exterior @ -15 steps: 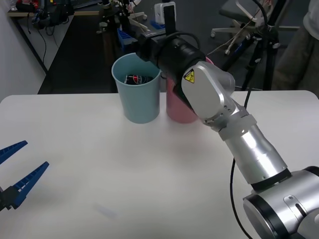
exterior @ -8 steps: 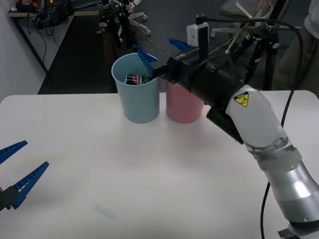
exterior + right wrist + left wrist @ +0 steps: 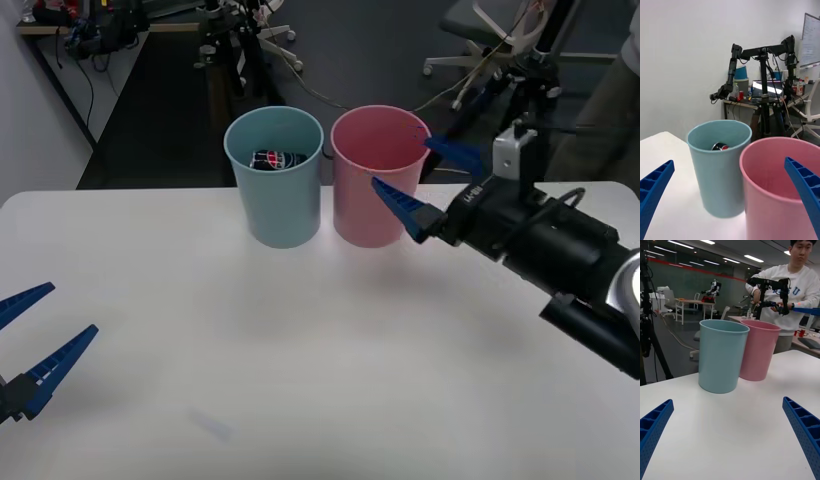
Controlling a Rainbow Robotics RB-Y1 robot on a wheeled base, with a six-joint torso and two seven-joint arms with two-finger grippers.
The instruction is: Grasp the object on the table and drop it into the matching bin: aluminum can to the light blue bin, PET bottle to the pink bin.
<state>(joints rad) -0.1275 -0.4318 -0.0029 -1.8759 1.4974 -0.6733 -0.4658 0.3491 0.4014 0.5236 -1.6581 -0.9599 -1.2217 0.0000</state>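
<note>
The aluminum can lies inside the light blue bin, its dark printed body showing below the rim. It also shows at the bottom of the light blue bin as the can. The pink bin stands close beside it on the right. My right gripper hangs open and empty just right of the pink bin's rim, above the table. In the right wrist view the right gripper faces both bins, with the pink bin nearest. My left gripper rests open at the table's near left edge.
The left wrist view looks along the table at the light blue bin and pink bin from the open left gripper. Tripods, chairs and desks stand beyond the table's far edge.
My right arm has drawn back from over the light blue bin, moving right and toward me past the pink bin. The can stays in the light blue bin. The left arm has not moved.
</note>
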